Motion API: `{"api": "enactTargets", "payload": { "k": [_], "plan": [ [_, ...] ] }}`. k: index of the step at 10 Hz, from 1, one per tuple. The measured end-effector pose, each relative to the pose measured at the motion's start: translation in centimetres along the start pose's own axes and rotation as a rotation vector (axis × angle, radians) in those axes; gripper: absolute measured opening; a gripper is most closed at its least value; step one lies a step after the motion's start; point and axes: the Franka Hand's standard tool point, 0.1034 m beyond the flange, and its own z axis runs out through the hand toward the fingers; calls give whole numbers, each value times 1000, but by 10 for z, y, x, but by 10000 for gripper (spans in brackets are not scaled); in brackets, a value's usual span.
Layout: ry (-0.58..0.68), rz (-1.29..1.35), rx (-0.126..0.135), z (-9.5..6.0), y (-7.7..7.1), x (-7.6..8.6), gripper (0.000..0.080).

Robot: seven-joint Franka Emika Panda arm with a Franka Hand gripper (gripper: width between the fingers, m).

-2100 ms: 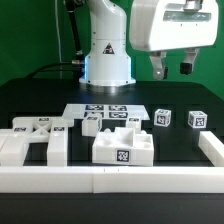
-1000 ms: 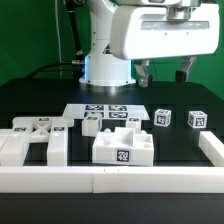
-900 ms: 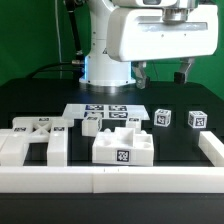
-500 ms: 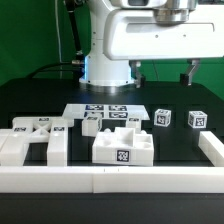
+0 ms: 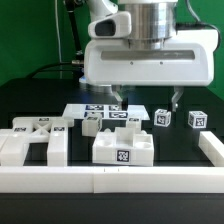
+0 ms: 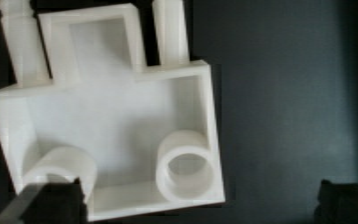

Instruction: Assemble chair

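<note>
My pincer (image 5: pixel 147 98) hangs spread wide over the back half of the table (image 5: pixel 30 100). Nothing is between its fingers (image 5: pixel 176 97), and the tips stop short of the surface.

The chair lies in loose white parts. The tagged seat block (image 5: pixel 122 148) sits out front, close to the front rail (image 5: pixel 110 180). The flat pieces (image 5: pixel 35 138) are bunched at the exterior view's left, also near that rail. The inner cube (image 5: pixel 163 118) and the outer cube (image 5: pixel 197 119) stand apart from each other toward the exterior view's right. The inner one is just below and beside one finger. The marker board (image 5: pixel 100 110) lies flat behind the seat block, under the pincer.

There is bare black table between the seat block and the side rail (image 5: pixel 210 148), and more behind the flat pieces. The wide wrist housing hides whatever is behind it.

In the wrist view, a recessed white part (image 6: pixel 105 110) with two round sockets takes up much of the left side, with bare table at the right. One fingertip overlaps that part's edge and the other is over dark table, clear of it. This is the exterior view's tagged seat block.
</note>
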Motion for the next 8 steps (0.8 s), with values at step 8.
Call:
{"api": "enactTargets", "payload": {
  "k": [8],
  "plan": [
    [19, -79, 0, 30, -6, 4, 650]
  ]
}}
